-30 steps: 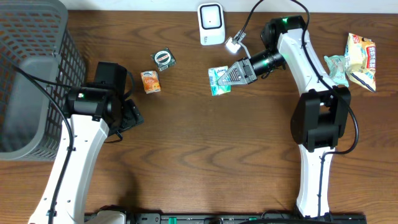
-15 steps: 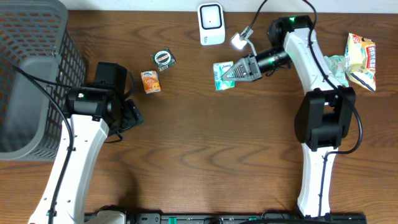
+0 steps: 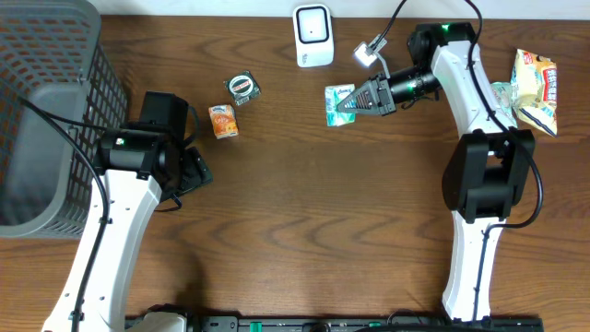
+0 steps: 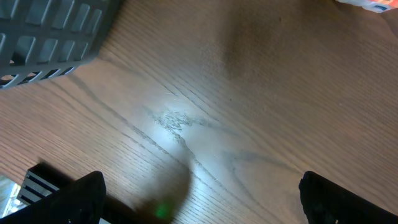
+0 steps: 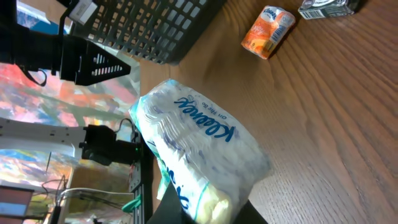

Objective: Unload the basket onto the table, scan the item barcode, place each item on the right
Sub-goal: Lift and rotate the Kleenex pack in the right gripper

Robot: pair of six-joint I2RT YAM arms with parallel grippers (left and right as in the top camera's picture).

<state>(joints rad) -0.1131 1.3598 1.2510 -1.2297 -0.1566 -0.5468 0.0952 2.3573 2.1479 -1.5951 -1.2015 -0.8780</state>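
Note:
My right gripper [image 3: 355,99] is shut on a white and green Kleenex tissue pack [image 3: 338,102] and holds it above the table, just below and right of the white barcode scanner [image 3: 312,35]. In the right wrist view the tissue pack [image 5: 199,152] fills the middle, pinched between the dark fingers [image 5: 186,208] at the bottom. At the left side my left gripper [image 3: 191,172] stands open over bare wood. In the left wrist view its two dark fingertips [image 4: 81,196] sit wide apart with nothing between them.
A grey mesh basket [image 3: 51,111] fills the far left. A small orange packet [image 3: 222,121] and a dark square box [image 3: 243,87] lie left of centre. Snack bags [image 3: 533,89] lie at the right edge, beside the right arm.
My right gripper has carried the tissue pack up and to the right, closer to the scanner. The left arm has not moved.

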